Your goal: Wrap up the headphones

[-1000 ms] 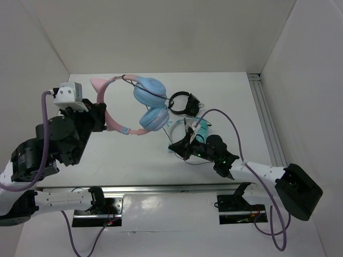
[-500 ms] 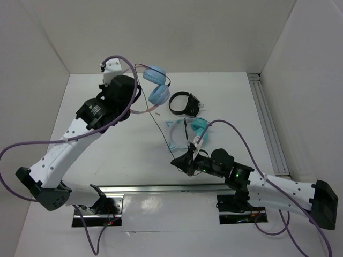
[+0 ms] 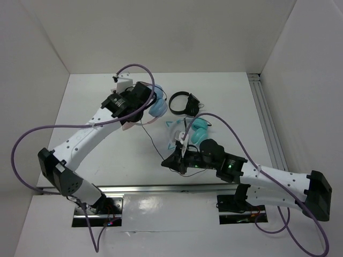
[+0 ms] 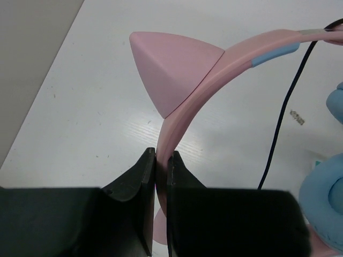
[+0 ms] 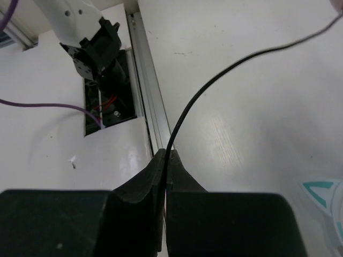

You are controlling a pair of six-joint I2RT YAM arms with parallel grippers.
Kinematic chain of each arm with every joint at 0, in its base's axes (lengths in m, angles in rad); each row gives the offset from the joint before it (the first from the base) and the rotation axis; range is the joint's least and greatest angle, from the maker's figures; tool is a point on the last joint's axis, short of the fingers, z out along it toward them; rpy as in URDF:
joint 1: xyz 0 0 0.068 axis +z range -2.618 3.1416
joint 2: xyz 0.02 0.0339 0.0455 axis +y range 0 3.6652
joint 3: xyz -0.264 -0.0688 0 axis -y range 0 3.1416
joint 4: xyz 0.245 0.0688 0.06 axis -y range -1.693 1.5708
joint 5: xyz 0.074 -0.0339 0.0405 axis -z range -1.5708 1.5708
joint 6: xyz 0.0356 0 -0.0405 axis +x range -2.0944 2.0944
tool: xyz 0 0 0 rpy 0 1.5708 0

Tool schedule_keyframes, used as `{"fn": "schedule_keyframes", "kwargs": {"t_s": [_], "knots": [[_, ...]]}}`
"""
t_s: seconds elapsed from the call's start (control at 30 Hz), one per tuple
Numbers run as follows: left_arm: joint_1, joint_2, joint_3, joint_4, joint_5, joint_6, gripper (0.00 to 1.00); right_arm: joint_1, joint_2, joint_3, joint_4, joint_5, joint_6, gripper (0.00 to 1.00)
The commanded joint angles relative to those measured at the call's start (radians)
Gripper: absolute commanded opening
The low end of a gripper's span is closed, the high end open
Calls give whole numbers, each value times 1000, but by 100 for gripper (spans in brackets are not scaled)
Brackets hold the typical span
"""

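The headphones have a pink cat-eared headband (image 4: 185, 75) and light blue ear cups (image 3: 158, 105). My left gripper (image 4: 162, 160) is shut on the headband just below a cat ear and holds the headphones above the table at the back middle (image 3: 140, 110). A thin black cable (image 3: 153, 140) runs from the ear cups down to my right gripper (image 3: 170, 162). My right gripper (image 5: 165, 156) is shut on that cable (image 5: 214, 85) near the table's front edge. A blue ear cup (image 4: 324, 198) shows at the right of the left wrist view.
Small all-black headphones (image 3: 182, 103) lie at the back middle. Teal-cupped headphones (image 3: 194, 131) lie just behind my right arm. A metal rail (image 3: 270, 134) runs along the right side. The front rail and arm mounts (image 5: 102, 59) lie close to my right gripper.
My left arm has swung right and lowered, carrying the headphones toward the table's middle. My right gripper has moved toward the front edge with the cable in it.
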Motion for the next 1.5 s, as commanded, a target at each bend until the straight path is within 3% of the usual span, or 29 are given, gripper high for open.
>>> {"fn": "schedule_keyframes", "kwargs": {"t_s": [0.0, 0.07, 0.2, 0.3, 0.47, 0.53, 0.6, 0.8, 1.13, 1.33, 1.47], "knots": [[6, 74, 86, -90, -75, -160, 0, 15, 50, 134, -17, -96, -41, 0], [16, 87, 97, -131, -75, -182, 0, 24, 59, 175, -68, -85, -84, 0], [25, 84, 74, -96, -48, -136, 0, 24, 40, 270, -183, 97, -150, 0], [36, 44, 44, -4, 1, 21, 0, 24, 9, 292, -251, 267, -195, 0], [36, -13, -61, 106, 208, 240, 0, 24, -88, 268, -199, 527, -204, 0], [36, -58, -168, 157, 294, 350, 0, 24, -106, 246, -177, 618, -204, 0], [-12, -114, -281, 235, 285, 386, 0, 24, -118, 246, -168, 678, -204, 0], [-125, -132, -369, 235, 292, 409, 0, 24, -118, 255, -168, 762, -204, 0], [-518, -321, -456, 280, 316, 544, 0, 24, -86, 235, -168, 850, -213, 0], [-540, -439, -466, 246, 402, 544, 0, 24, -75, 235, -168, 1010, -213, 0], [-540, -474, -429, 191, 457, 544, 0, 24, -75, 235, -177, 999, -213, 6]]}}
